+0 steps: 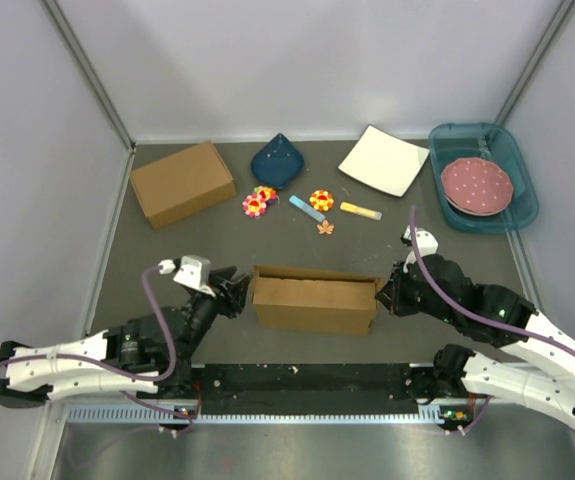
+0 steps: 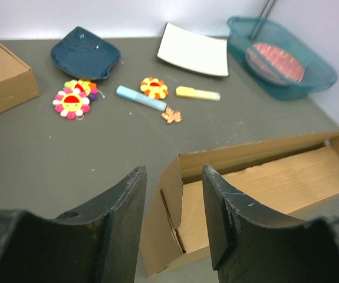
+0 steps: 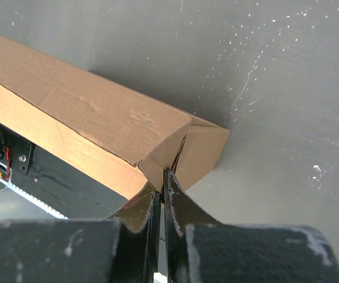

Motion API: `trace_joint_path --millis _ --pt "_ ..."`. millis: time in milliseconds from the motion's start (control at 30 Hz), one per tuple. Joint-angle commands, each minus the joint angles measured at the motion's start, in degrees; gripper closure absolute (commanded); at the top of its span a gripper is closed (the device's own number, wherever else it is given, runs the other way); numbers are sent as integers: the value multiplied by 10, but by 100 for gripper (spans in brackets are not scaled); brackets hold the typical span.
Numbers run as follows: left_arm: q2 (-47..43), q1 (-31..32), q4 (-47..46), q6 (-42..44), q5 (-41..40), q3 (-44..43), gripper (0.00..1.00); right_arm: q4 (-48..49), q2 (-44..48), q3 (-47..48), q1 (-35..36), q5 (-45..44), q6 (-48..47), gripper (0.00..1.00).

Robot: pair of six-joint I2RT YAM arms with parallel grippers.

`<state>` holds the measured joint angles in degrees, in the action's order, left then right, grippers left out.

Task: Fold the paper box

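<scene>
Dark grey surface (image 1: pixel 217 250), plain brown cardboard mailer box (image 1: pixel 312 300) mid near edge, walls look folded up but top's open so I'd say closing remains, left tool (image 2: pixel 173 174) spread astride its left end, right tool (image 3: pixel 162 177) pressed together at the right end.

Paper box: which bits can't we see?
Left wrist view: the left tool covers the paper box partly at its near end; the right edge cuts off its far end.
Right wrist view: its own walls hide its inside; the left edge cuts it off.
Top view: creases too small.
</scene>
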<state>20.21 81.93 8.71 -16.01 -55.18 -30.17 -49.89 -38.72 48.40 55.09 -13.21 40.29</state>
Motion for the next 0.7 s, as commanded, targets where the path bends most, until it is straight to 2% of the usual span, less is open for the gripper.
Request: trace_joint_path --millis 0,267,667 --pt "35 2 41 -4 0 -26 51 -38 -18 -10 7 19 2 100" --pt "40 2 43 9 -14 -9 50 -38 -16 -11 8 20 1 100" --pt "77 -10 -4 35 -11 8 52 -38 -14 -14 7 20 1 100"
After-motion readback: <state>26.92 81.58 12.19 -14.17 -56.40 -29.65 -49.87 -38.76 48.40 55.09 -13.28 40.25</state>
